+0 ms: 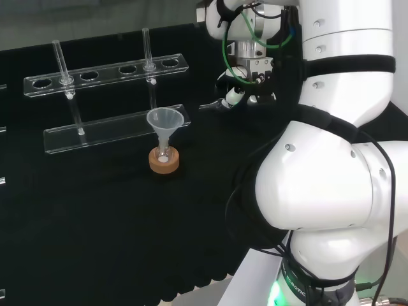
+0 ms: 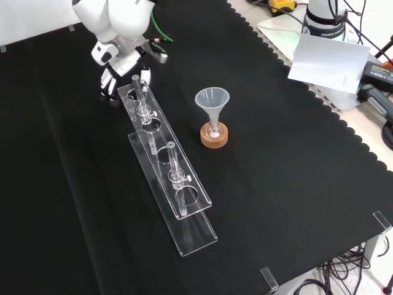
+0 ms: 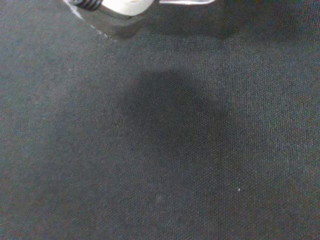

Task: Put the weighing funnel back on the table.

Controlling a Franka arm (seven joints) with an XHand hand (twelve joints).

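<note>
My hand [image 1: 245,83] hangs low over the cloth, to the right of the rack's far end in the head view. In the front view the hand [image 2: 116,74] sits just beyond the rack's upper end, fingers pointing down. A small clear piece, the weighing funnel [image 1: 213,106], sticks out to the left from between the fingertips [image 1: 233,97], close to the cloth. The fingers look curled on it. In the wrist view the black cloth is very near, with a blurred white part of the hand [image 3: 125,5] and a clear edge of the weighing funnel [image 3: 185,2].
A clear two-tier tube rack [image 2: 166,169] holds two glass tubes [image 1: 148,48]. The big funnel [image 1: 166,120] stands in a small flask on a cork ring [image 1: 164,160]. The cloth's scalloped edge [image 2: 319,104] and white paper [image 2: 328,58] lie at the front view's right.
</note>
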